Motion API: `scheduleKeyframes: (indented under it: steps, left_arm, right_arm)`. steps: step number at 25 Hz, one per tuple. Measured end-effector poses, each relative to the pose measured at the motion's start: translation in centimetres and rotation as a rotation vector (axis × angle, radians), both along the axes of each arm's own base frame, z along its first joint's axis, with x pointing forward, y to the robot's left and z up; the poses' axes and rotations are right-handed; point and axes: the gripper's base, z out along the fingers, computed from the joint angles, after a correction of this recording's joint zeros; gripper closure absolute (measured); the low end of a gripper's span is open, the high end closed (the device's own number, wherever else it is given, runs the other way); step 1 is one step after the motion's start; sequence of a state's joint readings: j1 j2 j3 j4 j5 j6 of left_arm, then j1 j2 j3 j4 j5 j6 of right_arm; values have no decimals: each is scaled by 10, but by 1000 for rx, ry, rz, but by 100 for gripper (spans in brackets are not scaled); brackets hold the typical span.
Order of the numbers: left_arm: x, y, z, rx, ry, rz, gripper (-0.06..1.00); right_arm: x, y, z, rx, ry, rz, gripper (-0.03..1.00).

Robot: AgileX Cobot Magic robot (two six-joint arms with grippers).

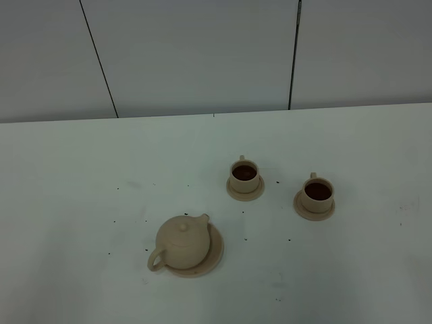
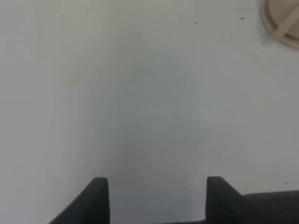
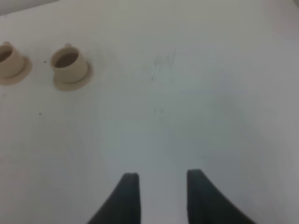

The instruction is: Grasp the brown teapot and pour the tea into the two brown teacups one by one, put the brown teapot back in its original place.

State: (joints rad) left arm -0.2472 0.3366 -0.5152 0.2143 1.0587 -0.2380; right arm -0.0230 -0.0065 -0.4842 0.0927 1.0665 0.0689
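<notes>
On the white table (image 1: 81, 175), toward its near edge and left of centre in the high view, the brown teapot (image 1: 181, 241) is seen standing upright on the wide saucer (image 1: 214, 251), its lid on, its loop handle turned to the near left and its short spout pointing away to the right. Farther back and to the right, two brown teacups are set well apart from the pot, each on its own small saucer: the left teacup (image 1: 244, 175) and the right teacup (image 1: 318, 194), both filled with dark liquid. Small dark specks are scattered over the tabletop between pot and cups. Neither arm is visible in the high view. In the left wrist view, the left gripper (image 2: 158, 198) is held above bare table with its dark fingers spread wide and nothing between them; only an edge of the wide saucer and a strip of the pot appear at the picture's corner. In the right wrist view, the right gripper (image 3: 162, 196) is likewise parted and empty over bare table, with both cups seen some way off.
</notes>
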Motion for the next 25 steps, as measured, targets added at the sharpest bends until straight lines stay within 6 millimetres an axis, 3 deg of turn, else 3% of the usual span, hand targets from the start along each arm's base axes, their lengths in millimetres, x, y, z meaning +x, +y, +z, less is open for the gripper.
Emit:
scheduleKeyframes:
  steps: [10, 17, 25]
  left_arm:
    - [-4, 8, -1, 2, 18, 241, 42]
    - [-7, 5, -1, -2, 10, 244, 42]
    - [-34, -2, 3, 16, -177, 244, 42]
  right_arm:
    - [0, 0, 0, 0, 0, 0, 73]
    - [0, 0, 0, 0, 0, 0, 73]
    - [0, 0, 0, 0, 0, 0, 73]
